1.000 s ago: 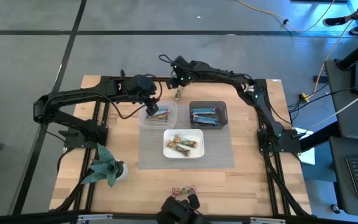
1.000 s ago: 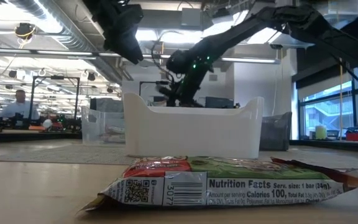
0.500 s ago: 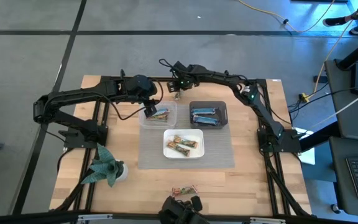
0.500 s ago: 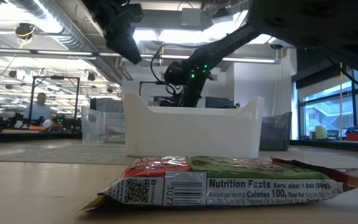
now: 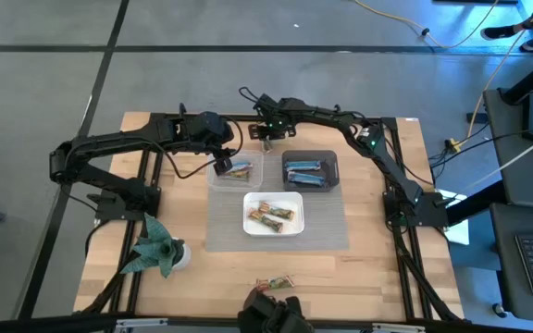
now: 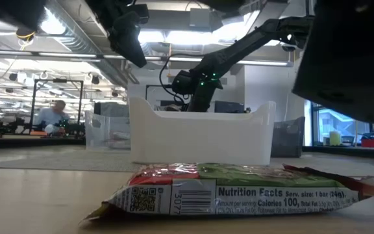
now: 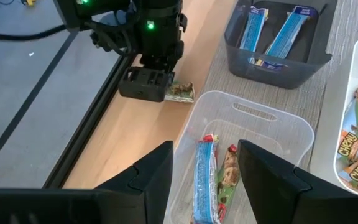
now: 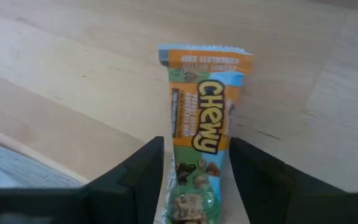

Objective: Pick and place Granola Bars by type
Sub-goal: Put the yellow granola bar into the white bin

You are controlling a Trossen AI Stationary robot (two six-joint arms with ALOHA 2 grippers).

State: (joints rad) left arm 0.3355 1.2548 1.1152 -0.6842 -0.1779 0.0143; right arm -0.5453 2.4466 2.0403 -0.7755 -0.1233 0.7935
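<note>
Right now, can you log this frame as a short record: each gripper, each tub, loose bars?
left gripper: open, empty, above clear tub
right gripper: astride a Chewy bar on the table beyond the clear tub; grip not clear
clear tub: one blue bar, one green-red bar
dark tub: blue bars
white tub: Chewy bars
loose: green-red bar at the table's near edge
</note>
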